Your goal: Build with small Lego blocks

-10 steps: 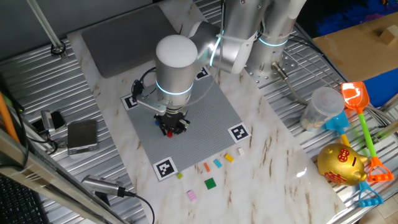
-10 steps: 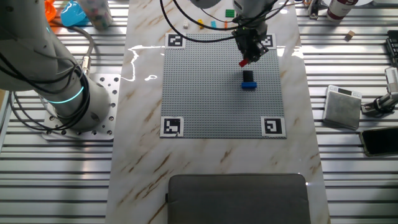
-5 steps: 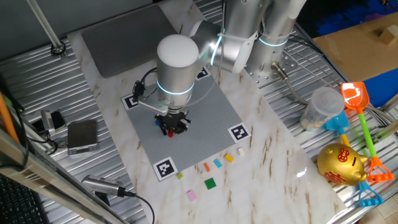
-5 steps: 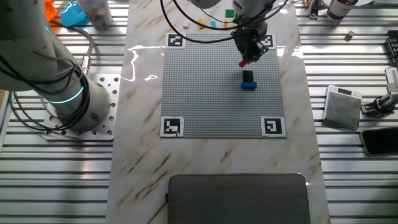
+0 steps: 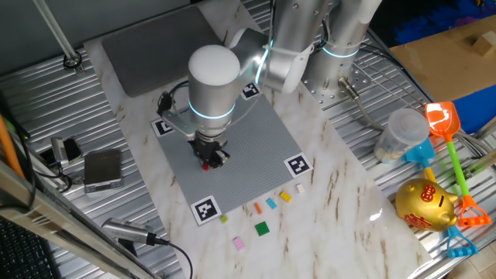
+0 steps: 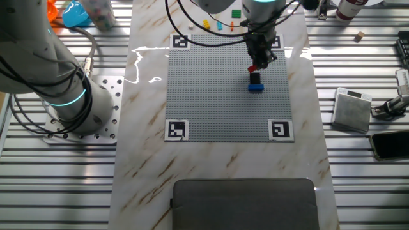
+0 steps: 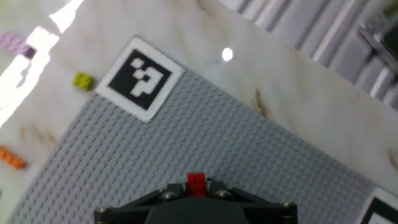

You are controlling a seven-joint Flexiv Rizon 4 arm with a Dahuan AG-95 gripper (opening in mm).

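While clamped, red brick protrudes from tool.

- A marble-patterned tabletop lay under the pincer, flanked by ribbed metal surfaces.
- A grey pad sat well beyond it.
- Glare shone nearby.

— Light? Bright, even, from overhead; glare is seen on the marble counter.
— Sharpness? Fixed views are rendered crisp; the hand view is blurred, with highlights blown at its upper left.
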